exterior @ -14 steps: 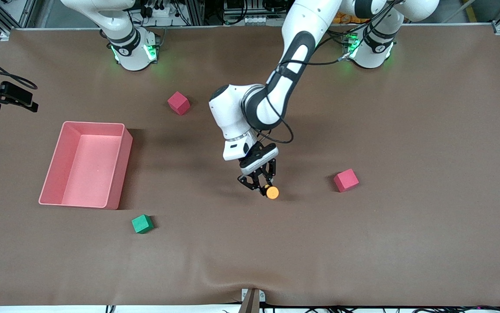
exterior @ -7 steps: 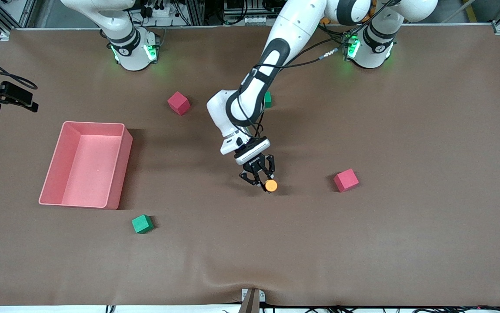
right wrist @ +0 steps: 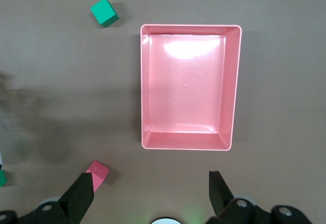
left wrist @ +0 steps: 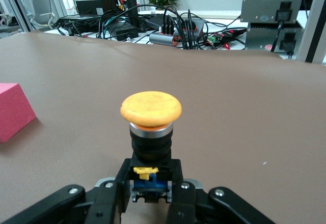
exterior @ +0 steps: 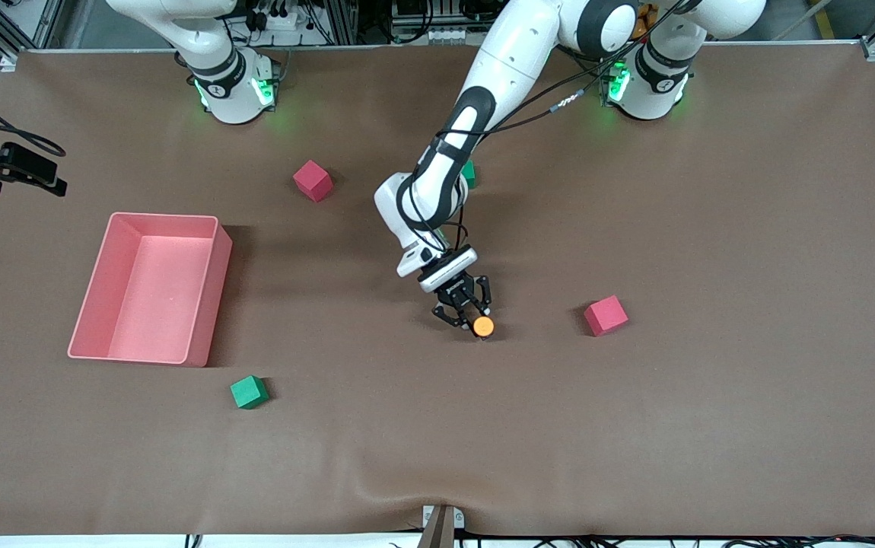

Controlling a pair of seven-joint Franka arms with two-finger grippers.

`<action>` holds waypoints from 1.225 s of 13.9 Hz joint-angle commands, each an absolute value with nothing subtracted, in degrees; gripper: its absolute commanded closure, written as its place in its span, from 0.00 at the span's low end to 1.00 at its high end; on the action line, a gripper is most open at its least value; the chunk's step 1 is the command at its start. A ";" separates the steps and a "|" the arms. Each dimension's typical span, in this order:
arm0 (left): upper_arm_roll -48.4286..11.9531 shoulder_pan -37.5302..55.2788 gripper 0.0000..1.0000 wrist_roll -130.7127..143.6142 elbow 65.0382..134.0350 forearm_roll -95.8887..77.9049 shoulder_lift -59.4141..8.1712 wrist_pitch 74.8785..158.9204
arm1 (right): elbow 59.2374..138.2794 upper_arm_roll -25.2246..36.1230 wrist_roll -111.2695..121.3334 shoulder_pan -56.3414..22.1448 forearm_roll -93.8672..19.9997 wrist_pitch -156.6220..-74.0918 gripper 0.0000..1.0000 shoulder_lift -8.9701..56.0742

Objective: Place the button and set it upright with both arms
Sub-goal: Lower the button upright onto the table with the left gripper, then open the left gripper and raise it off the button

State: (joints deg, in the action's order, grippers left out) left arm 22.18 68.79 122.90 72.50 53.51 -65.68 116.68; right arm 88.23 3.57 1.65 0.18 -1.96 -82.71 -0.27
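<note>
Over the last second the left arm drew back toward its base and lowered its wrist, so the left gripper [exterior: 468, 308] came down close to the worktop [exterior: 711, 426] near its middle. The push-button [exterior: 483, 326] travelled a little with it, ending slightly farther from the front camera than one second before.

The fingers [left wrist: 109, 203] of the left gripper were closed on the black-and-blue body of the push-button [left wrist: 151, 132], and the orange cap stood free above them. In the left wrist view the button looked upright, cap on top. Whether its base already touched the worktop I could not tell, because the fingers hid it. A red cube [exterior: 606, 315] lay near, toward the left arm's end of the worktop, not touching.

The right gripper [right wrist: 153, 196] waited high over the pink bin [exterior: 217, 259], which stood toward the right arm's end, with its fingers spread wide and holding nothing. A green cube [exterior: 249, 392] lay nearer the front edge than the bin, and another red cube [exterior: 312, 180] lay farther from it.

In my judgement the placing was almost finished: the descent suggests that the next step would be to release the button carefully, so that it does not tip when the fingers open.
</note>
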 commanded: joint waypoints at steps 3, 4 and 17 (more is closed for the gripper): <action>21.89 69.35 0.72 125.25 71.89 55.72 -67.85 115.66 | 88.86 3.08 0.97 0.97 -2.72 -82.44 0.00 -1.14; 21.62 69.35 0.01 124.81 71.89 55.46 -67.50 115.66 | 88.94 3.08 0.97 0.97 -2.81 -82.35 0.00 -1.14; 17.05 68.91 0.00 105.69 70.93 28.07 -44.86 109.52 | 88.68 2.99 0.97 0.70 -2.72 -79.10 0.00 -1.05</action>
State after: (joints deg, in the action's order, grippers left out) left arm 17.30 69.50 111.49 68.84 32.55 -51.12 110.78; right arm 88.23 3.40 1.64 0.17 -1.97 -79.81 -0.28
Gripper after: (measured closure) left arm 0.000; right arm 0.000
